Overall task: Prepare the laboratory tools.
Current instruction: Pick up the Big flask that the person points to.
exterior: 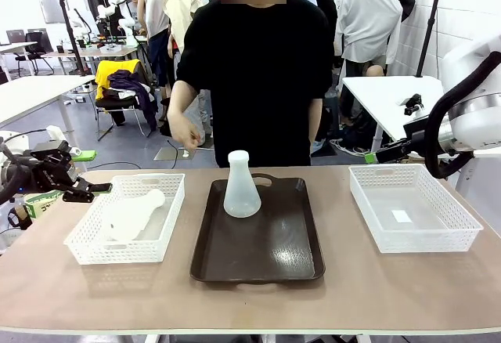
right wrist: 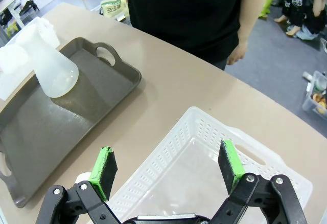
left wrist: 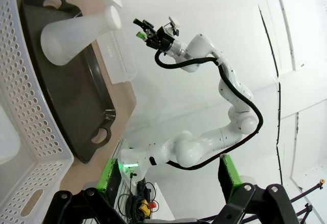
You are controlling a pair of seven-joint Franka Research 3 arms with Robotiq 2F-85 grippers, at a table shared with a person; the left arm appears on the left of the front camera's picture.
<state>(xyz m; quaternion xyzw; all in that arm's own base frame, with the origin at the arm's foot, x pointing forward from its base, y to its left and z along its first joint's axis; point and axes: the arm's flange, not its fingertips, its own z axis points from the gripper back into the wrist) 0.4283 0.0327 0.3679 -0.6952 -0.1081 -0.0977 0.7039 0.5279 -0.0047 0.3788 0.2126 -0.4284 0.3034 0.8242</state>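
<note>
With left tool (exterior: 90, 190) and right tool (right wrist: 167, 165) hanging spread, any glancing contact is risking toppling the upright flask (exterior: 242, 190) on the tray (exterior: 266, 250).

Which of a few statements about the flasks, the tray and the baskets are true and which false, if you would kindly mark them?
1. One flask stands upright on the brown tray. True.
2. A flask stands in the right basket. False: the second flask lies on its side in the left basket.
3. The right gripper has its fingers open and holds nothing. True.
4. The person grips the flask on the tray. False: the person's hand is off it, beyond the table's far edge.
</note>
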